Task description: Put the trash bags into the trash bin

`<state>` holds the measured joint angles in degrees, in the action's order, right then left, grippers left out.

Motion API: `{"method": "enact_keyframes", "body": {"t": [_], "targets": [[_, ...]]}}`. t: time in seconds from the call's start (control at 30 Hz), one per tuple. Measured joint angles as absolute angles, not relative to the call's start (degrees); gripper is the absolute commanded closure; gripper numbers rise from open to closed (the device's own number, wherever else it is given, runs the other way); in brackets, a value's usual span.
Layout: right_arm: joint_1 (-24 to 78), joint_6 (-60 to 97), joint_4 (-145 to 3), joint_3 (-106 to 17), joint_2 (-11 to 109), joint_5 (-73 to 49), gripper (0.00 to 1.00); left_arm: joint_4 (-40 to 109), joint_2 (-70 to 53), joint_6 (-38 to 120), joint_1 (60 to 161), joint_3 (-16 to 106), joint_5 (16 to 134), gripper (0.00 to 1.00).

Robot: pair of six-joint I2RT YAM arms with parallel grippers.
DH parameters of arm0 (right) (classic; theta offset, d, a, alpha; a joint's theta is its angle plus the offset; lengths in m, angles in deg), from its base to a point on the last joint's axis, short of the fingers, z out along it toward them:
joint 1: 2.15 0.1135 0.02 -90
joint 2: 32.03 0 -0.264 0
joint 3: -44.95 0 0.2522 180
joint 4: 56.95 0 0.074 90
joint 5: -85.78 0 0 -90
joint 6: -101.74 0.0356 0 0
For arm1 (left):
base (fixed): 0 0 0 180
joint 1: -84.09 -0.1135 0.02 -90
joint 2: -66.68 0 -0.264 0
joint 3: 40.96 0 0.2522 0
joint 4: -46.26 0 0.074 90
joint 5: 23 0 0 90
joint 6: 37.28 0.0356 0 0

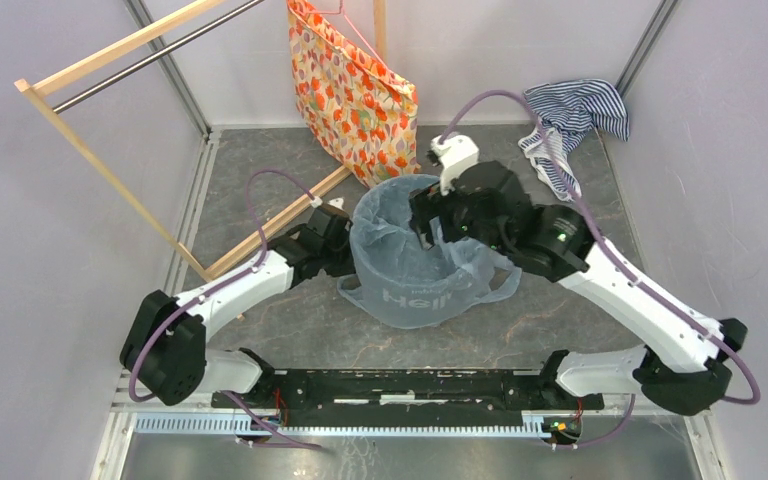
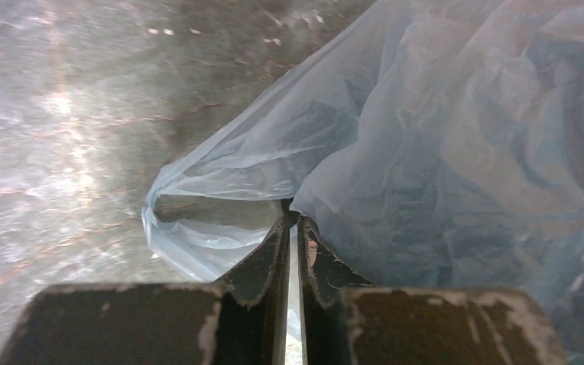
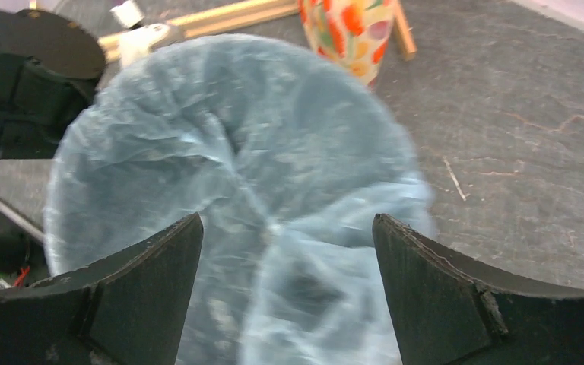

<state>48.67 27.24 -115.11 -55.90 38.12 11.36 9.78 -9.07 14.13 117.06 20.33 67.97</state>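
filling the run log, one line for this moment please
left gripper: shut on trash bag edge | right gripper: open above trash bag

The one piece of lettering that can be read is on the trash bag point(image 1: 415, 296). It is white print on the pale-blue plastic, on the side that faces the arm bases, and it shows in the top view. The letters read "Hell", with a capital H followed by lower-case letters, and they dip slightly toward the right. After the second "l" the film folds and crinkles, so anything further in the word cannot be made out. In both wrist views the plastic is too blurred and creased to show any print.
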Motion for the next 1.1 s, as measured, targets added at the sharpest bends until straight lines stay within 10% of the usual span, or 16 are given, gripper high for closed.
{"method": "enact_keyframes", "body": {"t": [1.1], "targets": [[52.91, 32.14, -113.52, -38.76, 45.73, 22.9, 0.02, 15.63, -9.73, 4.95, 126.48, 12.72, 58.48, 0.91]]}}
